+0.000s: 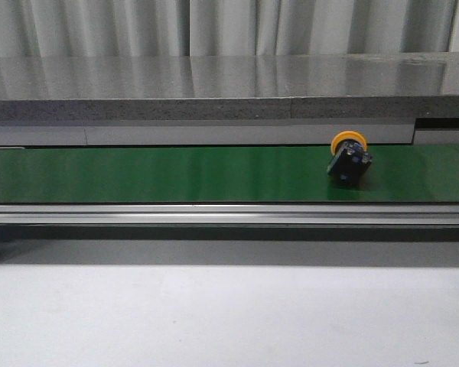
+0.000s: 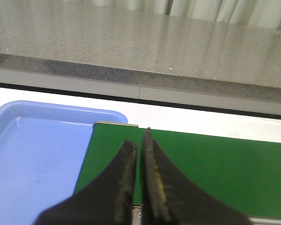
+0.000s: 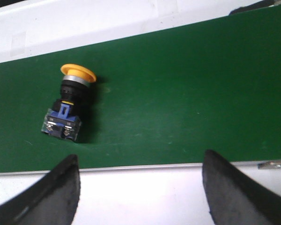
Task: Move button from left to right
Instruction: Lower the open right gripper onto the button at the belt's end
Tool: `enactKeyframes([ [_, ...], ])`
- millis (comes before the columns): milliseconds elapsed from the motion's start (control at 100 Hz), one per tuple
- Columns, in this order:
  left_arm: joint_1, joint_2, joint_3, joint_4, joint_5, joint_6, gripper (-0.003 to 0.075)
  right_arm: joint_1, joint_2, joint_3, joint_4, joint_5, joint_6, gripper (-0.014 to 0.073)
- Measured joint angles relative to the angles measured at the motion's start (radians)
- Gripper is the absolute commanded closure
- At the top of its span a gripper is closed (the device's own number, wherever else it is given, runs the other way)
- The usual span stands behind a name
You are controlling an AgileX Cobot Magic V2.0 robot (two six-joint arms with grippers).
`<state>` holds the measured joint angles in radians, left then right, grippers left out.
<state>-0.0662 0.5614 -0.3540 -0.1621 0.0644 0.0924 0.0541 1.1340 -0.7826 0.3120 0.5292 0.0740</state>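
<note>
The button (image 3: 69,105) lies label-less on the green belt (image 3: 178,93).

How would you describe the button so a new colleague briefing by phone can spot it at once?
Find the long green conveyor belt below the grey stone ledge. Toward its right end lies the button, tipped on its side. It is the only object on the belt: round yellow cap, dark blue-black blocky body.

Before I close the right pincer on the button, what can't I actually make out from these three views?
- Front view: neither arm shows; both lie outside the frame.
- Right wrist view: the button lies on its side on the belt, its underside hidden; its terminal markings are too small.
- Left wrist view: the blue tray is cut by the edge and partly blocked by the left pincer.
</note>
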Motion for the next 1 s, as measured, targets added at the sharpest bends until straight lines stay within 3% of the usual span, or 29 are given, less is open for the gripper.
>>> enactKeyframes([
  [350,0.000,0.000,0.000,0.000,-0.001,0.000,0.0715,0.089,0.226,-0.105,0.010,-0.028,0.000,0.0076],
  [900,0.000,0.000,0.000,0.000,-0.002,0.000,0.0715,0.089,0.440,-0.174,0.010,-0.075,0.000,0.0078],
  [1000,0.000,0.000,0.000,0.000,-0.002,0.000,0.0715,0.089,0.467,-0.176,0.008,-0.081,-0.006,0.0148],
])
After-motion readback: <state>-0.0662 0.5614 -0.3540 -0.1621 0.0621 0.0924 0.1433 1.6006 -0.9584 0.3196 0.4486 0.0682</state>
